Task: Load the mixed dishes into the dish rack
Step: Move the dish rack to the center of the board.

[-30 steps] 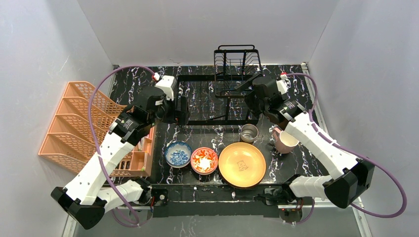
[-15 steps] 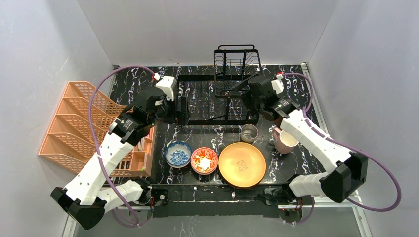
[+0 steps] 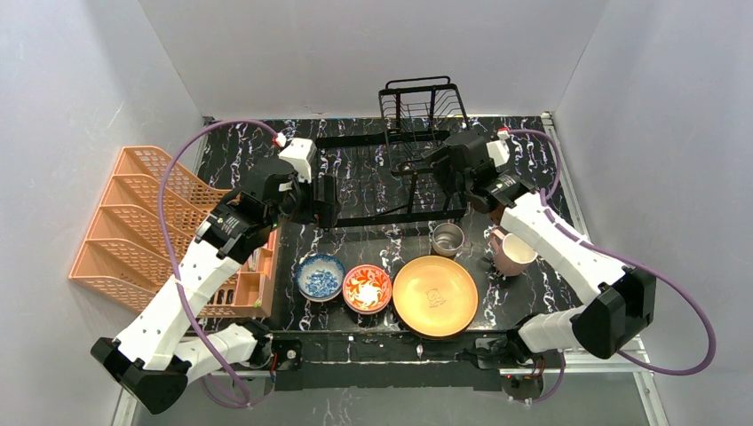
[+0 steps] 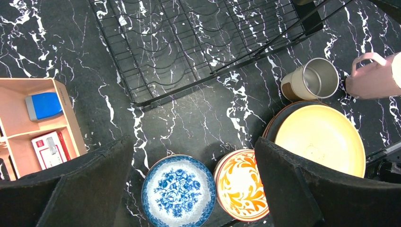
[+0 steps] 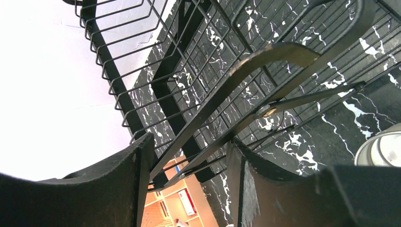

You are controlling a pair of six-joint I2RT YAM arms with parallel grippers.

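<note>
The black wire dish rack [image 3: 424, 98] lies folded on the marble table [image 3: 533, 160], its upper frame raised at the back. My right gripper [image 3: 437, 161] has its fingers closed round the rack's flat frame bars [image 5: 265, 54], which run between the right gripper [image 5: 189, 151] jaws and touch both. My left gripper [image 3: 327, 202] hangs open, holding nothing, above the table near the bowls. Along the front stand a blue-patterned bowl [image 4: 178, 189], a red floral bowl [image 4: 241, 184], a yellow plate [image 4: 319, 139] on top of other plates, a steel cup [image 4: 312, 84] and a pink mug [image 4: 373, 75].
An orange plastic lattice rack [image 3: 133, 222] leans off the table's left side. A wooden box [image 4: 28, 118] with small packets sits by the left edge. The steel cup [image 3: 447, 238] and pink mug [image 3: 512, 253] stand just under my right forearm.
My right gripper slid left onto the rack's frame and its jaws narrowed round the bars. The rack's raised back part shifted up and left. The left arm held still.
</note>
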